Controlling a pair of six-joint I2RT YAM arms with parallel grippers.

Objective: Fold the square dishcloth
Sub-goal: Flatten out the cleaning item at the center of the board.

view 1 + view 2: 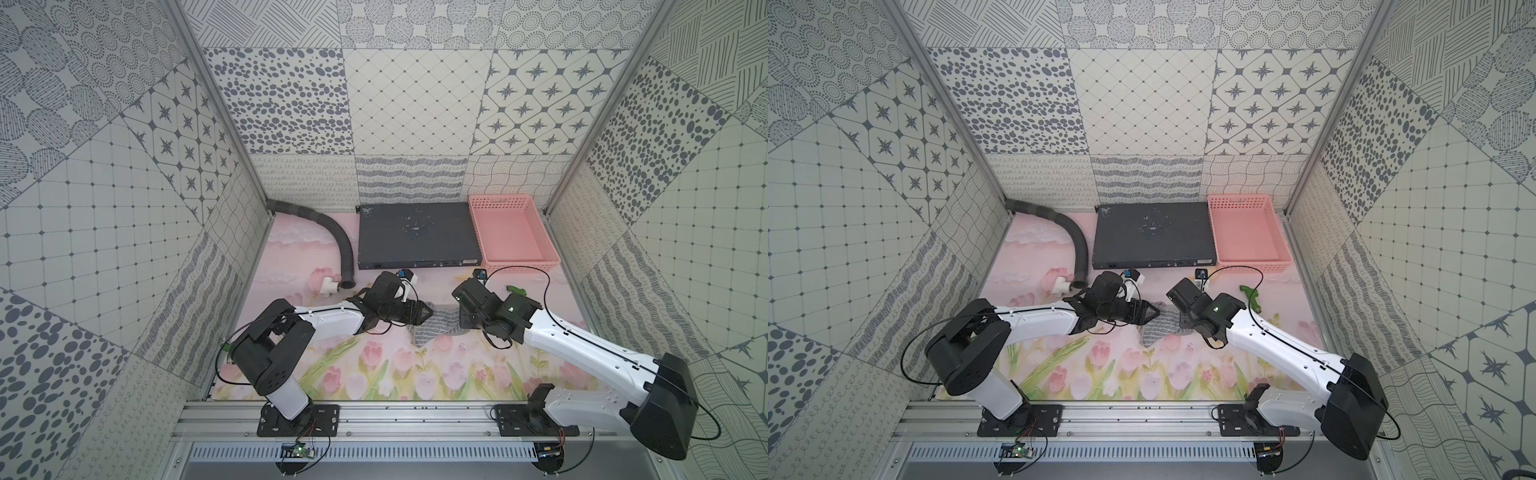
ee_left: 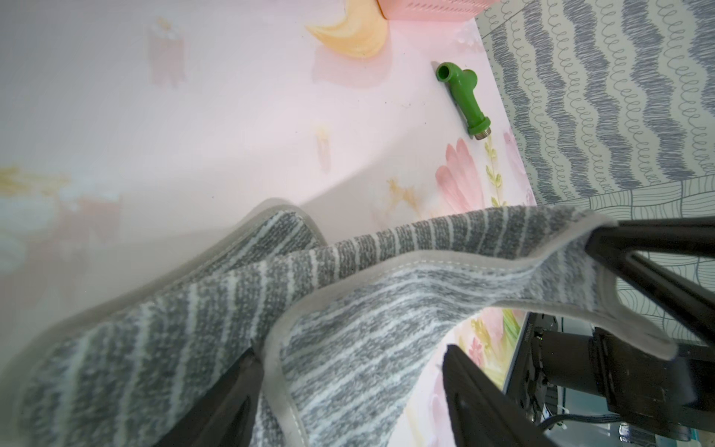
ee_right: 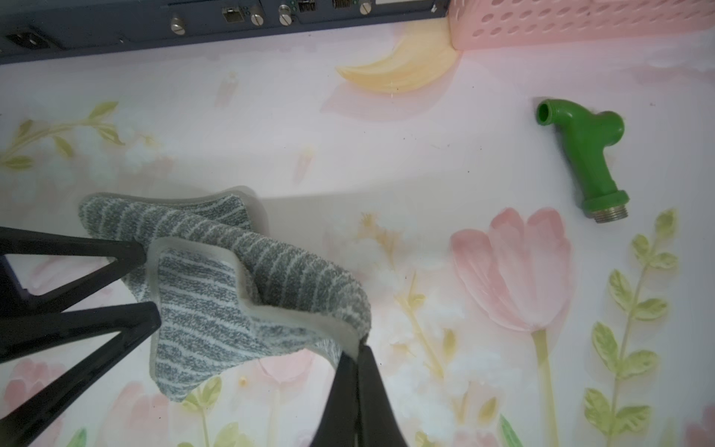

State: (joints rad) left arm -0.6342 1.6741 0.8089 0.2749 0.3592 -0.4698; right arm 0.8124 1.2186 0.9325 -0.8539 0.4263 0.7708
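While a hem of the square dishcloth (image 1: 436, 328), bunched on the desk (image 1: 374, 374) between both arms, is clenched by the right pincer (image 3: 358, 350), its other end is straddled by the released left pincer (image 2: 352, 352).

Both top views look steeply down from high above the near rail (image 1: 374, 419), facing the far wall, and cover the whole mat (image 1: 374, 374). The left wrist camera sits close over the mat and faces the right wall. The right wrist camera faces far. Both wrist views share the dishcloth (image 2: 387, 309) and green fitting (image 2: 462, 102).
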